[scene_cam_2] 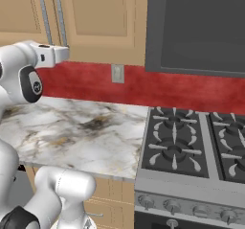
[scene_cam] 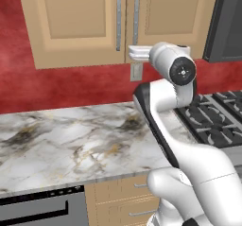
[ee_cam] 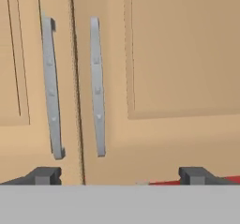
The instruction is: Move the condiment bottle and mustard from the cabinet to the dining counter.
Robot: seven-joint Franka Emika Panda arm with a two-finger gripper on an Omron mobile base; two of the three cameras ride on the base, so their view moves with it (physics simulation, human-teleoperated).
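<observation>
The cabinet [scene_cam: 75, 21] [scene_cam_2: 91, 17] hangs on the wall with both panelled doors [ee_cam: 178, 54] closed. Its two long silver handles [ee_cam: 97, 87] stand side by side at the seam. My gripper [scene_cam: 133, 54] [scene_cam_2: 63, 54] [ee_cam: 120, 176] is open, level with the doors' lower edge and just in front of the right door. It points straight at the door, below and to the right of the handles, with nothing between its fingers. The condiment bottle and the mustard are hidden. The dining counter is out of view.
A marble counter [scene_cam: 71, 140] runs under the cabinet, over a grey appliance [scene_cam: 38, 211] and tan drawers [scene_cam: 118, 196]. To its right are a gas stove [scene_cam_2: 177, 142] and, above it, a dark microwave [scene_cam_2: 196, 27]. A wall outlet [scene_cam_2: 117, 73] sits on the red backsplash.
</observation>
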